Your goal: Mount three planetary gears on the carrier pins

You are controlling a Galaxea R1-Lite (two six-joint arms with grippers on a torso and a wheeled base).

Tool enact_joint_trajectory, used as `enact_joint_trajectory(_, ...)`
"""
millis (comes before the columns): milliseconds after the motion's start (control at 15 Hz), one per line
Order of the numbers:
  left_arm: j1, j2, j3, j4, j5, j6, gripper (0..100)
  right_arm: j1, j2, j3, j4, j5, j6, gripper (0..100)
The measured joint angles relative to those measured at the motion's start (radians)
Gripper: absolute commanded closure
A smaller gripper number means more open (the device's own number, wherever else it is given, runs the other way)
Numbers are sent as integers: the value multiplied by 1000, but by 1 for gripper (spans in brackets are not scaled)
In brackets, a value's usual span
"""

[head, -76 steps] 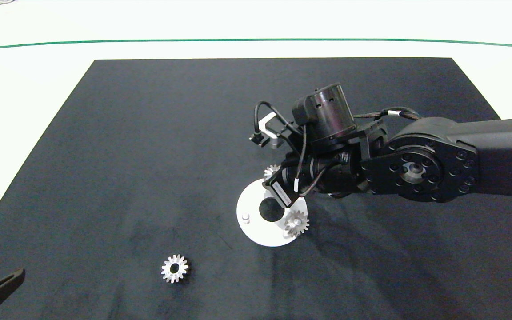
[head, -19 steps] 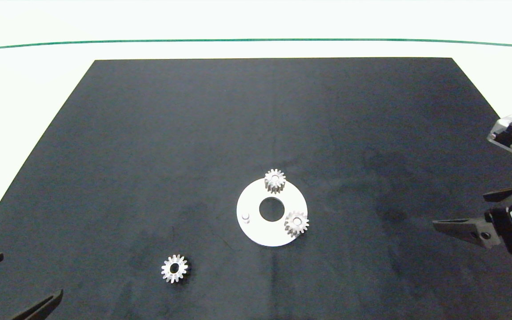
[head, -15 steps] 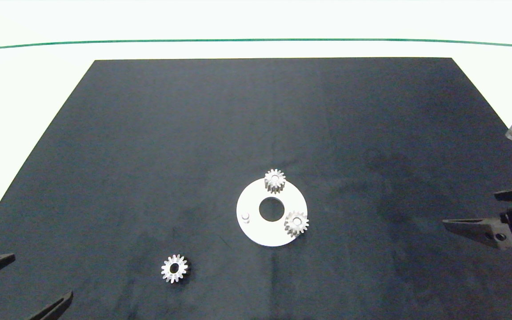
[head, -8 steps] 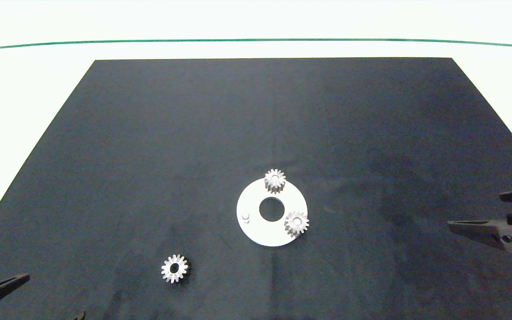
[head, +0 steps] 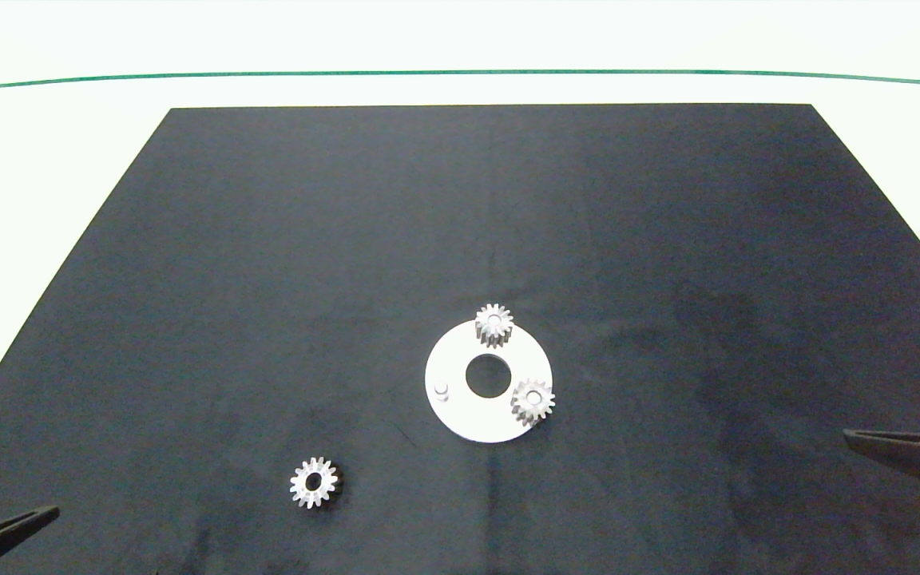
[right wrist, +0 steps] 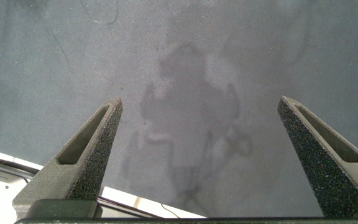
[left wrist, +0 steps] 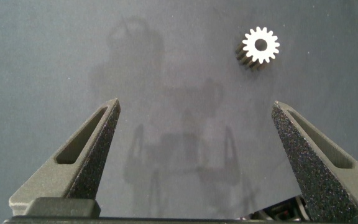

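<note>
**Two gears seated, one loose, both claws released**

With both arms out at the table edges, nothing is being handled. The white disc (head: 460, 415) lies flat on the black mat (head: 348, 239), right of centre. Far gear (head: 493, 324) sits on the pin at the disc's far edge; right-hand gear (head: 533, 402) sits on the pin at its near-right edge. The third pin (head: 441, 390), on the disc's left side, is bare. Loose gear (head: 314, 481) lies flat on the mat, near-left of the disc and well apart from it. Left gripper (left wrist: 194, 109) at the near-left corner, fingers spread wide, empty; loose gear (left wrist: 260, 45) ahead of it, off to one side. Right gripper (right wrist: 197, 106) at the right edge, fingers spread wide, only bare mat below.
</note>
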Motion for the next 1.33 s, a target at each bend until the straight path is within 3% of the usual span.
enact_joint_trajectory(200,-2,-17,45,-34,0,0,0,0,-10,9,0,0,0,0)
enact_joint_trajectory(467,-7,29,22,-36,5,2,0,0,-14,14,0,-1,-1,0)
enact_joint_trajectory(600,-15,73,-10,4,7,3,0,0,-14,12,0,-2,-4,0)
enact_joint_trajectory(867,-72,112,-110,185,7,7,0,-1,-10,8,-1,-3,-4,0)
enact_joint_trajectory(1067,-93,140,-132,162,7,11,0,-2,-7,7,-1,-4,-6,0)
enact_joint_trajectory(1200,-97,149,-134,156,6,41,0,-1,-5,6,-1,-4,-7,0)
enact_joint_trajectory(1333,-124,153,-133,153,6,50,0,0,-3,5,-1,-3,-7,0)
